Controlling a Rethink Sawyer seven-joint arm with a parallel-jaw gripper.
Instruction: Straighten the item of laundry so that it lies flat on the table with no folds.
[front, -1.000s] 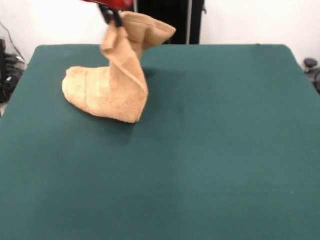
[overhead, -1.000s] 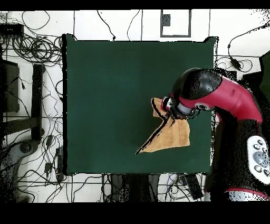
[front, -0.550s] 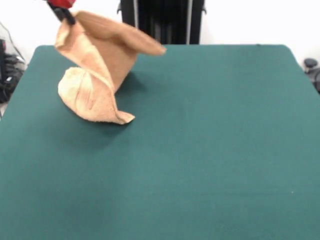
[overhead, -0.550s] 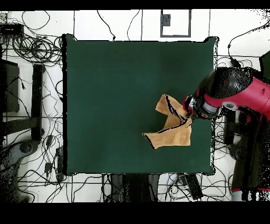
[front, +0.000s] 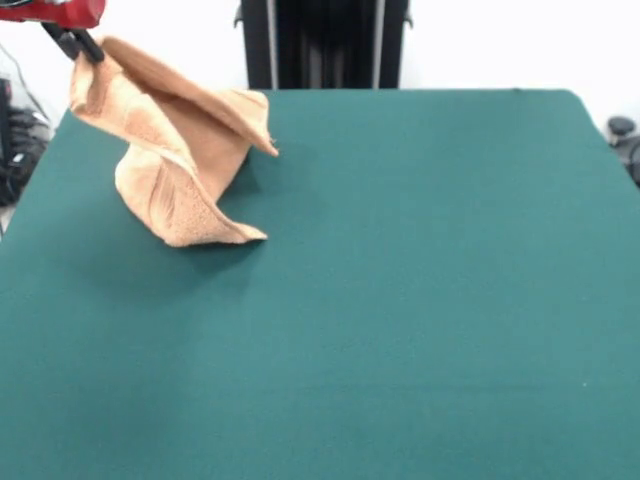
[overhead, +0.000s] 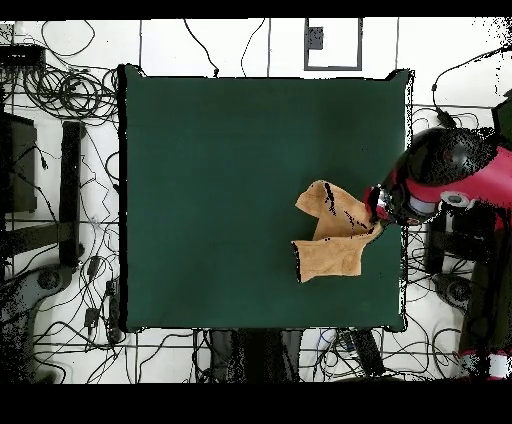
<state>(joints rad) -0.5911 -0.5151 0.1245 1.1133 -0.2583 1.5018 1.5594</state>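
Observation:
The item of laundry, an orange-tan towel (front: 180, 150) (overhead: 335, 240), is lifted by one corner at the far left of the green table (front: 420, 280) (overhead: 220, 170). Its lower part rests crumpled on the felt, and a flap juts right at mid height. My gripper (front: 82, 46) is shut on the towel's top corner, near the upper left edge of the front view. In the overhead view the red and black arm head (overhead: 405, 198) sits over the table's right edge and covers the gripper.
Cables (overhead: 60, 95) and dark equipment lie on the floor to the left of the table in the overhead view. A black stand (front: 325, 45) rises behind the table's far edge. The table's left edge (front: 30, 180) runs close by the towel.
The gripper has carried the towel's corner further left in the front view, toward the table's edge. The raised cloth has stretched out and the part resting on the table has slid along slightly.

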